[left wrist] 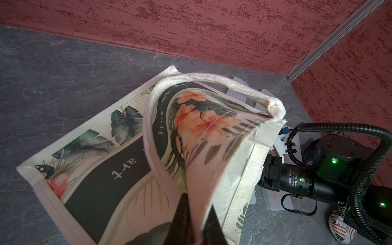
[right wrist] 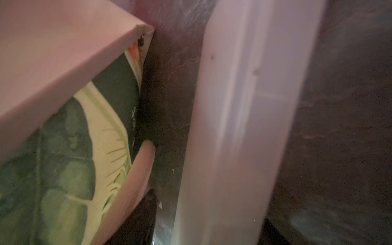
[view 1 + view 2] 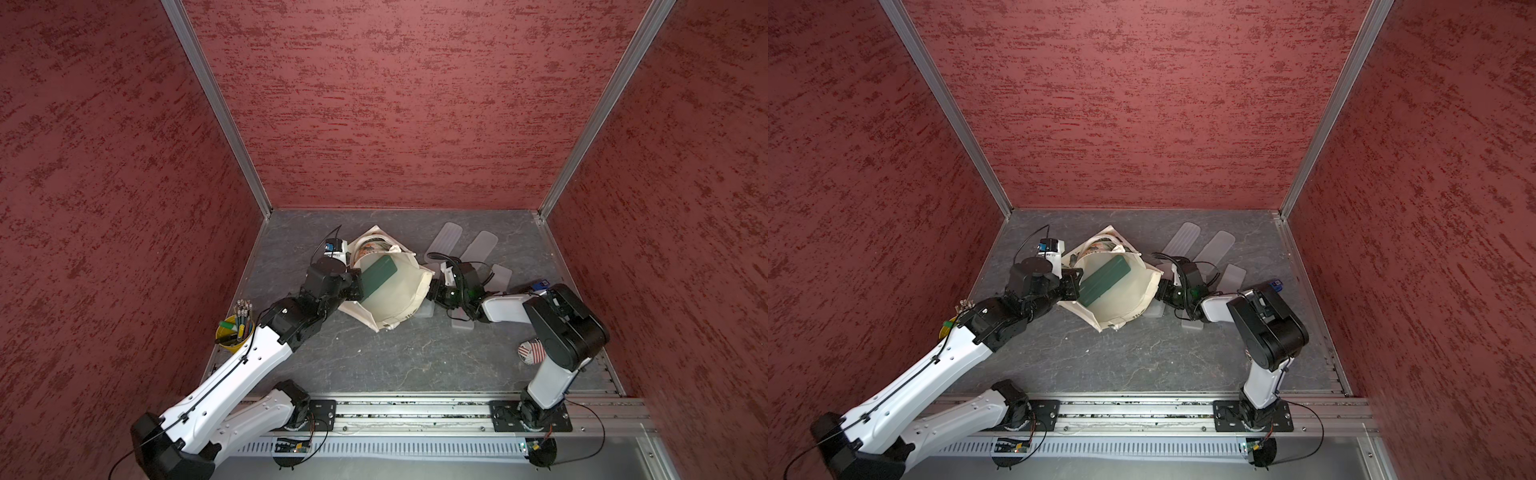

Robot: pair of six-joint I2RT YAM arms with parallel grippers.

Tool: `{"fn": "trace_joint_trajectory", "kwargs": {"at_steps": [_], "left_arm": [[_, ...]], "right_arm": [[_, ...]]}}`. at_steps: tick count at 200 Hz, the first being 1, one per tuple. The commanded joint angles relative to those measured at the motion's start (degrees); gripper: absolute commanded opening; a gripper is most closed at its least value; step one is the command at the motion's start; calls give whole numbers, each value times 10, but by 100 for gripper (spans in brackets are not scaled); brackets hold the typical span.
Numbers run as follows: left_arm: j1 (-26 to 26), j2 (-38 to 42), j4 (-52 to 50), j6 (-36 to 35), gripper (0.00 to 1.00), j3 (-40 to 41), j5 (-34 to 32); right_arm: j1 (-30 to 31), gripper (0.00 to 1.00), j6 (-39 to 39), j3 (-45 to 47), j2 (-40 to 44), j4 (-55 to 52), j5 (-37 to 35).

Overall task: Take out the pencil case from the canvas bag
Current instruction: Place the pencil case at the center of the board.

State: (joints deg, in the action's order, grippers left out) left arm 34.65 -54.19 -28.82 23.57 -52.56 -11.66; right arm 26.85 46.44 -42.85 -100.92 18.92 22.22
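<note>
The cream canvas bag [image 3: 401, 301] [image 3: 1127, 293] stands mid-table with its mouth facing up in both top views. A dark green pencil case [image 3: 377, 277] [image 3: 1105, 279] leans inside it against the left wall. My left gripper [image 3: 356, 283] [image 3: 1076, 283] [image 1: 198, 222] is shut on the bag's printed left wall [image 1: 197, 131] at the rim, with fabric pinched between the fingers. My right gripper [image 3: 432, 289] [image 3: 1160, 291] [image 2: 210, 222] sits at the bag's right side, jaws apart. The bag's edge [image 2: 135, 180] lies beside one finger, outside the gap.
Several translucent plastic cases [image 3: 446, 237] [image 2: 239, 127] lie right of the bag, one under the right gripper. A yellow pen cup [image 3: 232, 332] stands at the left edge. A stars-and-stripes ball [image 3: 531, 351] lies near the right arm's base. Red walls enclose the table.
</note>
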Motion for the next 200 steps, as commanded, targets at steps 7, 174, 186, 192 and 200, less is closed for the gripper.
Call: {"fn": "trace_joint_trajectory", "kwargs": {"at_steps": [7,174,186,192,200], "left_arm": [[-5,20,42,5,0,5,4],[-7,29,33,8,0,26,69],[-6,31,28,7,0,28,73],[-6,32,25,4,0,28,76],[-6,36,20,0,0,28,77]], "right_arm": [[3,74,-26,-22,40,-71,-51],[79,99,33,174,406,36,-133],[114,99,45,174,410,36,-154],[130,99,53,177,410,41,-158],[154,99,67,180,411,47,-172]]}}
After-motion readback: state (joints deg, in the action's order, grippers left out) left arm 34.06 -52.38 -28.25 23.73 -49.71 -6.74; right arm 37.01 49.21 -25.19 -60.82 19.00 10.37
